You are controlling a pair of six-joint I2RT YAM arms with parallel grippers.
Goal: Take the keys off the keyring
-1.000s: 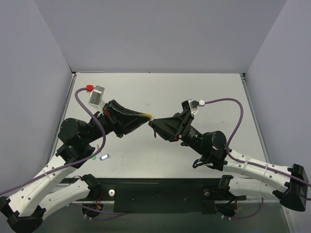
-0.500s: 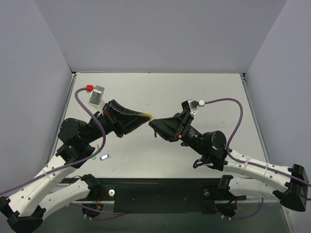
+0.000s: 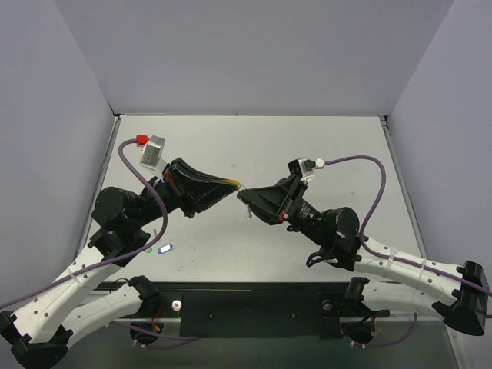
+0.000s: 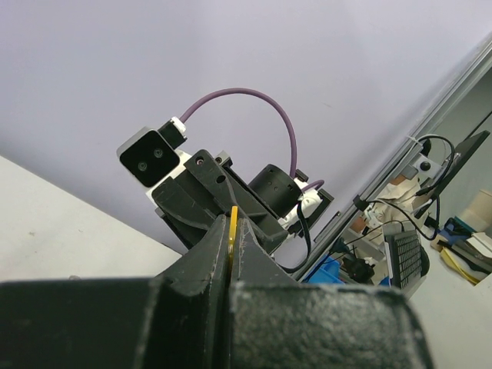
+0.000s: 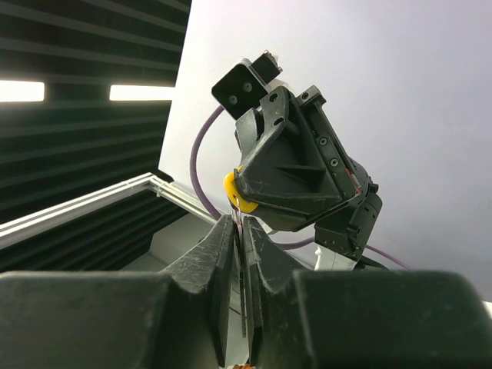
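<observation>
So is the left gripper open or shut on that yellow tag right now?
Shut. In the left wrist view the left gripper has its fingers pressed together, with the yellow tag pinched edge-on between them.

My left gripper (image 3: 235, 187) and right gripper (image 3: 241, 196) were black wedges on white arms (image 3: 407, 273), trailing purple cables (image 4: 246, 91).

Yellow keyring tag (image 5: 231, 189), purple cable (image 4: 254, 93)
</observation>
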